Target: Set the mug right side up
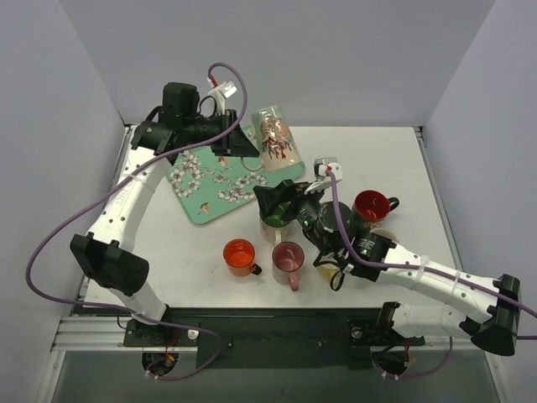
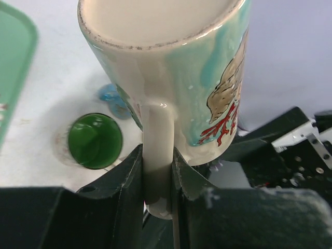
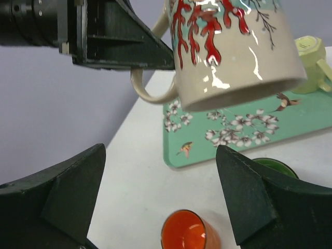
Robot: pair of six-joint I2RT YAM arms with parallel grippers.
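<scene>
Mug [image 1: 275,138]: held aloft over the far right corner of the tray [image 1: 197,197], clear of the table and hanging by its handle [image 2: 157,155].
Left gripper [image 1: 248,143]: fingers clamped on the handle from both sides. All the mug's weight hangs from that pinch.
Right gripper [image 1: 282,200]: fingers spread wide with nothing between them, high over the table near the green cup [image 2: 95,140].
Relation that matters: the mug body lies just beyond my left fingertips, handle side toward the palm. From the right gripper it sits higher and farther back, near but apart. The left arm is the one that holds it now.
Long axis: steep but tipped off vertical, not level.
Pointing: the end turned up toward the left wrist camera shows a flat pale face ringed by a rough edge, which I read as the base. I therefore judge that the mouth faces down toward the tray, and the right wrist view shows the mouth itself.
Coming move, as I judge it: hand the mug over to the right gripper.
Risk: the handle could pivot in the narrow grip during the handover.
Nearby: an orange cup [image 1: 239,255] stands near the front, well clear of the mug.
</scene>
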